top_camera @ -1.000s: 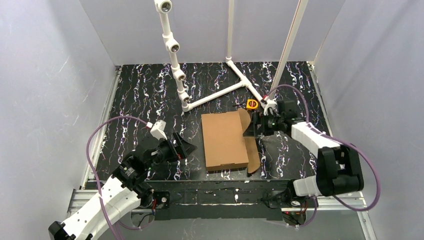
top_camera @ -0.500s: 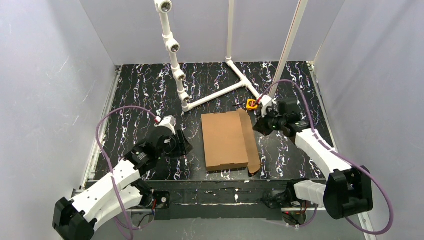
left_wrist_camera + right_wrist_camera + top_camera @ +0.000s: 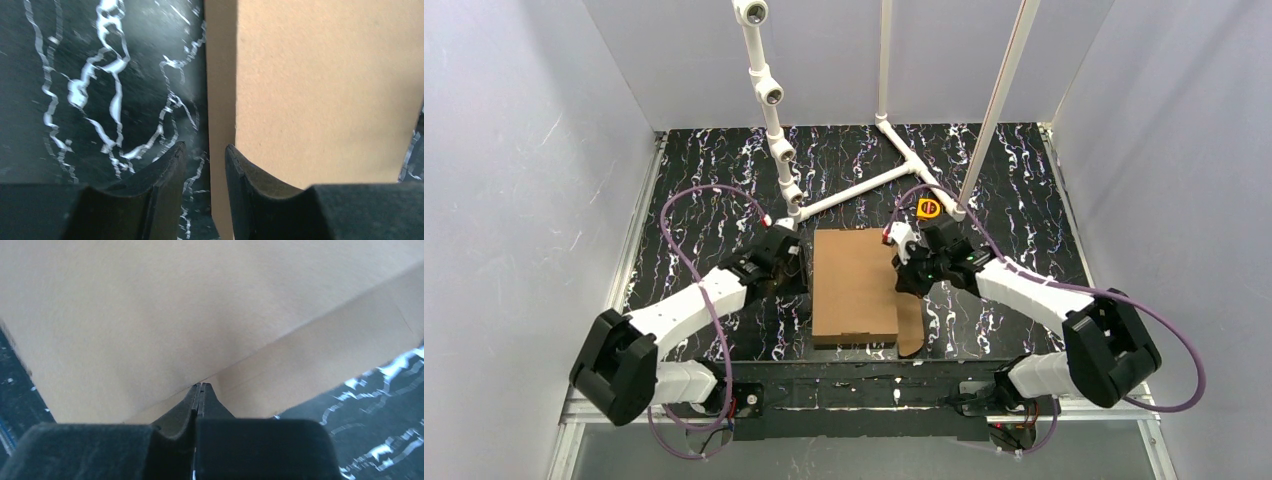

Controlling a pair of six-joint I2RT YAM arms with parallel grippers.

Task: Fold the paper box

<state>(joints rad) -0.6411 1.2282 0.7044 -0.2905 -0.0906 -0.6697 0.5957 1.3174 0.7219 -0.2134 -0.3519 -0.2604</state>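
Note:
The paper box (image 3: 854, 285) lies flat on the black marbled table, a brown cardboard rectangle with a flap (image 3: 911, 330) sticking out at its near right. My left gripper (image 3: 794, 270) sits at the box's left edge. In the left wrist view its jaws (image 3: 204, 146) stand apart, with a narrow strip of the box's edge (image 3: 220, 100) and bare table showing between them. My right gripper (image 3: 907, 275) rests on the box's right side. In the right wrist view it (image 3: 199, 385) is shut, tips together against the crease between the top panel (image 3: 150, 315) and a side flap (image 3: 325, 355).
A white pipe frame (image 3: 864, 180) stands behind the box, with a yellow tape measure (image 3: 929, 208) by its foot. White walls enclose the table on three sides. Purple cables loop from both arms.
Both arms have swung inward onto the box. The right gripper has shut and the left has narrowed. The box has slid a little left and its raised right flap has dropped.

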